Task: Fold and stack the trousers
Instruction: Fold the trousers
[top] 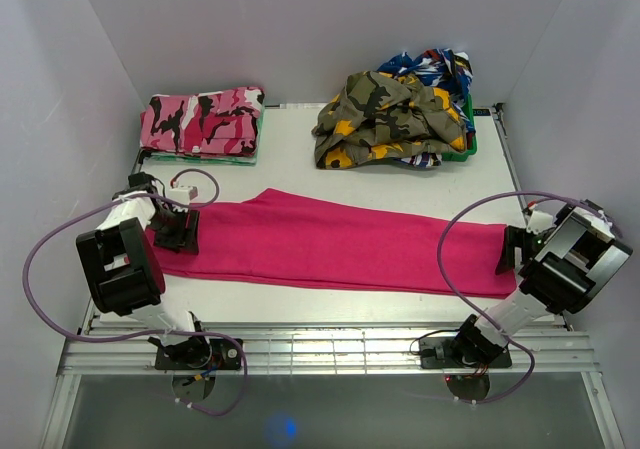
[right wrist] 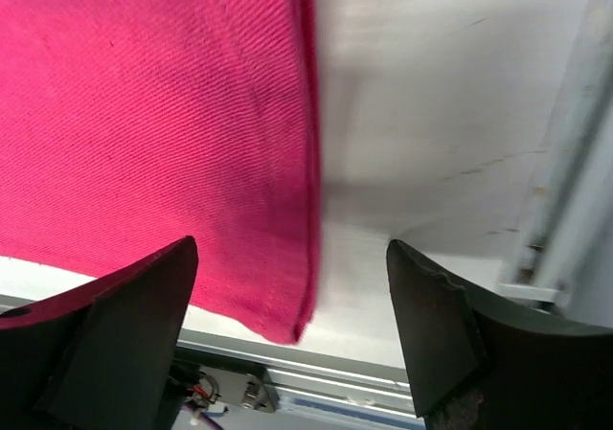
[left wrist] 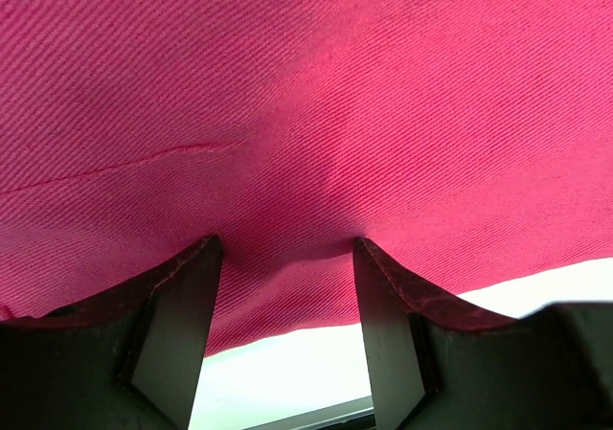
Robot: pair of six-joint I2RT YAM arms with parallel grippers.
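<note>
The magenta-pink trousers lie flat and stretched lengthwise across the table, waist end at the left and leg hems at the right. My left gripper sits at their left end. In the left wrist view it is open, and the trousers fill the space beyond and between the fingertips. My right gripper hovers at the right end. In its wrist view it is open around the hem corner of the trousers. Neither gripper grips any cloth.
A folded pink-black-white camouflage pair lies at the back left. At the back right, an olive-yellow camouflage garment tops a heap of clothes in a green basket. White walls enclose the table, and a metal rail runs along its near edge.
</note>
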